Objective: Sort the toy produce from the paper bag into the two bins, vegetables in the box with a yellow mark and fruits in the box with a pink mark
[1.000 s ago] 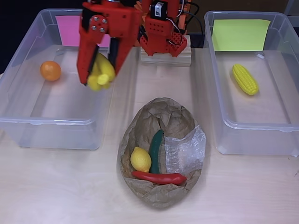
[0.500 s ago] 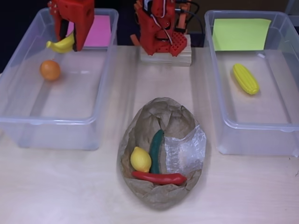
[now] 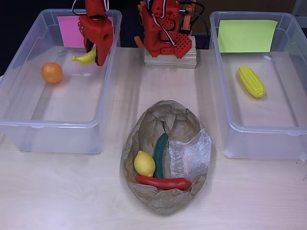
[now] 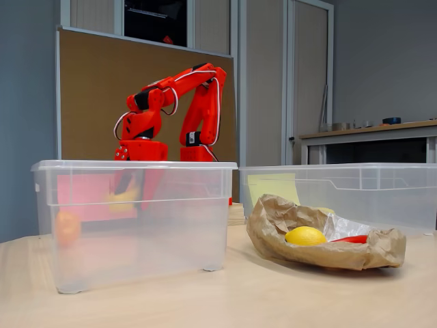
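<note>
Overhead view shows your red gripper (image 3: 97,51) reaching into the pink bin (image 3: 29,123), up near its 1 o'clock corner, with the banana (image 3: 85,58) between the opening fingers. Its yellow tip sticks out toward 9 o'clock. The fingers are opening around the banana, so it is being let go. In the fixed view you can see the banana (image 4: 123,198) through the clear wall, low over the bin floor and just under the gripper (image 4: 134,179). This bin has the pink mark (image 3: 71,31), so it is the right home for fruit. The orange (image 3: 52,72) already sits there, at about 9 o'clock from the banana and apart from it. To do this step well, keep the arm low, so the banana has only a short fall and does not bounce. Keep away from the bin wall at 3 o'clock, because the fingers are close to it. Then open the fingers wide and lift straight up. After that I think you go back to the paper bag (image 3: 165,158) on the bench (image 3: 72,191), where the lemon (image 3: 144,163), the green cucumber (image 3: 160,149) and the red pepper (image 3: 163,182) wait. The corn (image 3: 252,81) already lies in the yellow bin (image 3: 268,139).
</note>
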Robot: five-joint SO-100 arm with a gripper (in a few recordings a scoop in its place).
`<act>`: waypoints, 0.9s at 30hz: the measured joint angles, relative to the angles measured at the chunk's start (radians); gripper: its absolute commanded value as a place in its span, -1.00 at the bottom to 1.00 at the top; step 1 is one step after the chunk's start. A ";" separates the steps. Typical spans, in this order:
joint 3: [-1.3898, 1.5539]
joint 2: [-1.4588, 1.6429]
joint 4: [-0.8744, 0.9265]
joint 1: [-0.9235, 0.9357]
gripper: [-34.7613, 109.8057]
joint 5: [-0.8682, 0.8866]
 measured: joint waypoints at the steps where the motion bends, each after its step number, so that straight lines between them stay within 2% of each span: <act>1: 0.000 -0.017 -0.003 0.000 -0.02 0.002; 9: -0.048 -0.055 0.021 -0.003 0.05 -0.023; 17: -0.176 0.219 0.207 -0.104 0.01 -0.153; 22: -0.268 0.367 0.250 -0.319 -0.02 -0.318; 27: -0.318 0.403 0.218 -0.660 -0.05 -0.428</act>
